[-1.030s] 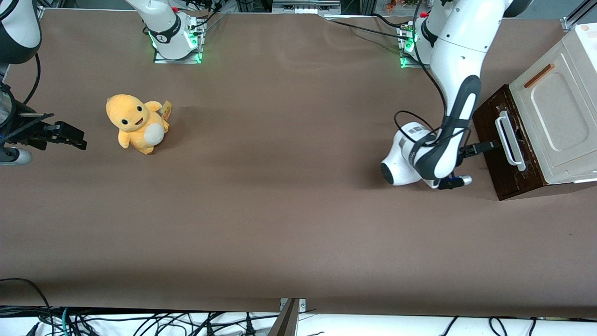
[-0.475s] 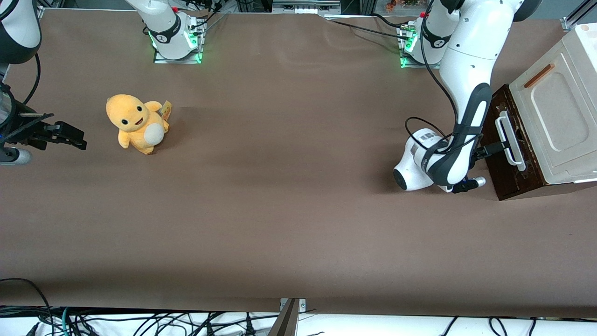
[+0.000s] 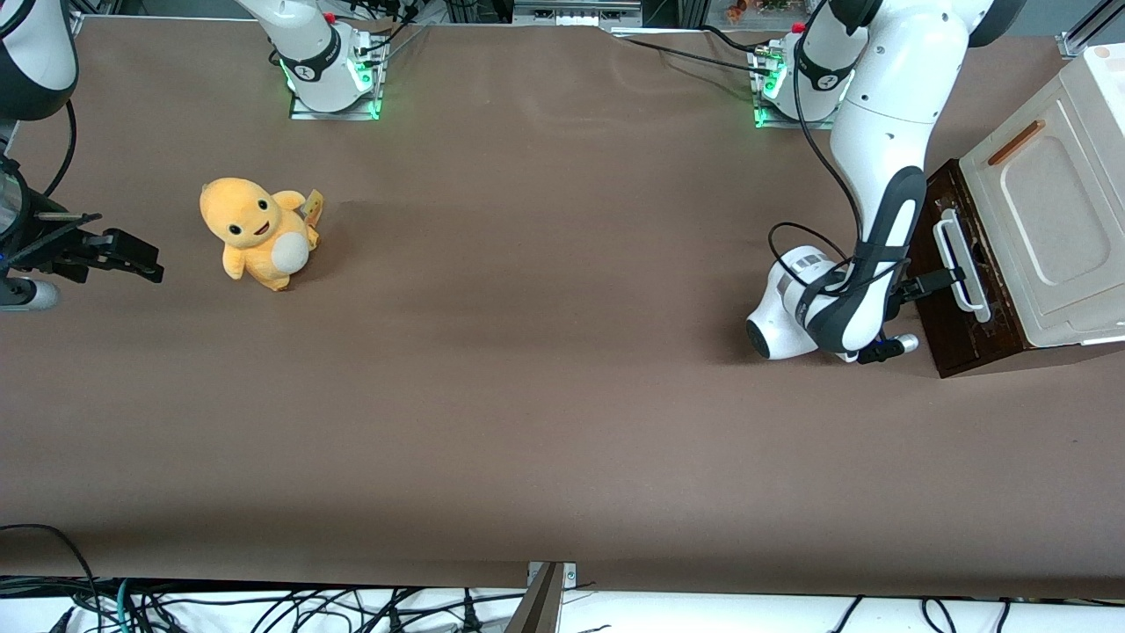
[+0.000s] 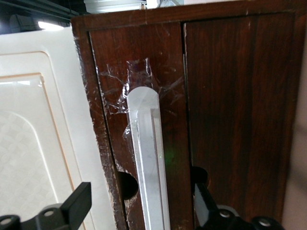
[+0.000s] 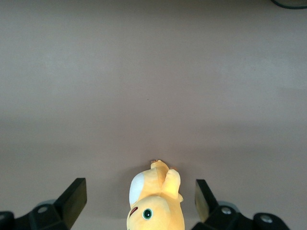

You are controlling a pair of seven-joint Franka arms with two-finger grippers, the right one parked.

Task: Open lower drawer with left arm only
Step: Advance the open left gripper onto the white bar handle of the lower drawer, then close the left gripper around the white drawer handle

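The lower drawer (image 3: 963,345) has a dark brown front and a white loop handle (image 3: 960,264), and it sits shut in its wooden cabinet at the working arm's end of the table. The left arm (image 3: 888,114) reaches down in front of it. My gripper (image 3: 937,281) is at the handle and open. In the left wrist view the handle (image 4: 146,143) runs between the two black fingers (image 4: 79,201) of the gripper (image 4: 143,206), which stand apart on either side of it without touching. Clear tape covers the drawer front (image 4: 158,62) near the handle's end.
A cream panel (image 3: 1050,211) with an orange-brown bar handle (image 3: 1016,142) lies on the cabinet above the drawer. A yellow plush toy (image 3: 255,230) stands toward the parked arm's end of the table. The two arm bases (image 3: 330,70) are at the table's edge farthest from the front camera.
The left arm has moved closer to the drawer front, bringing the gripper from just short of the handle to around it. The drawer has not moved.
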